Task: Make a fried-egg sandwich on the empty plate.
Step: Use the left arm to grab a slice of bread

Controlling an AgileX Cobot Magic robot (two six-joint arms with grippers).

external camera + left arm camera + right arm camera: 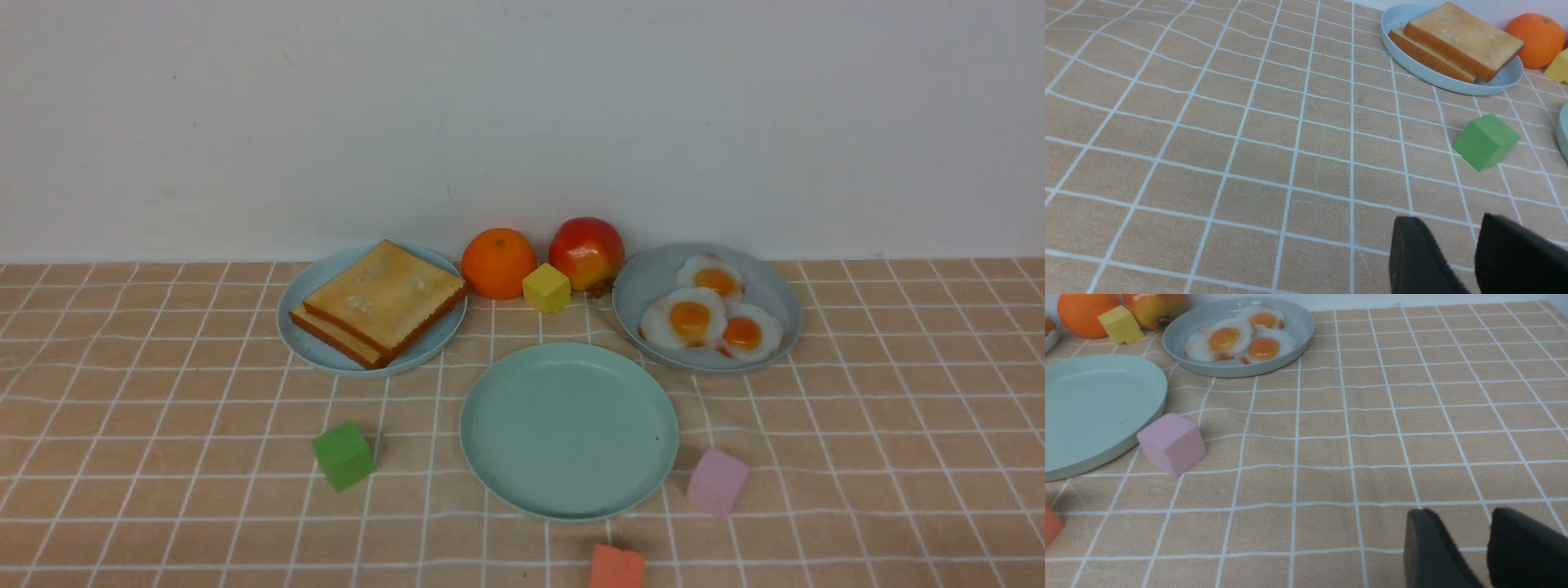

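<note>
The empty mint-green plate [569, 430] lies at the table's middle front. Two stacked toast slices [380, 300] rest on a pale blue plate [304, 335] at the back left. Three fried eggs [709, 317] lie on a grey-blue plate [767, 286] at the back right. Neither arm shows in the front view. My left gripper [1447, 222] hovers open over bare cloth, short of the toast [1457, 41]. My right gripper [1457, 514] is open over bare cloth too, well away from the eggs [1241, 337] and the mint plate [1094, 412]. Nothing sits between either pair of fingers.
An orange [499, 263], a red apple [586, 253] and a yellow cube [546, 287] stand between the back plates. A green cube [344, 456] lies left of the mint plate, a pink cube [717, 482] right of it, an orange-red cube [616, 567] at the front edge.
</note>
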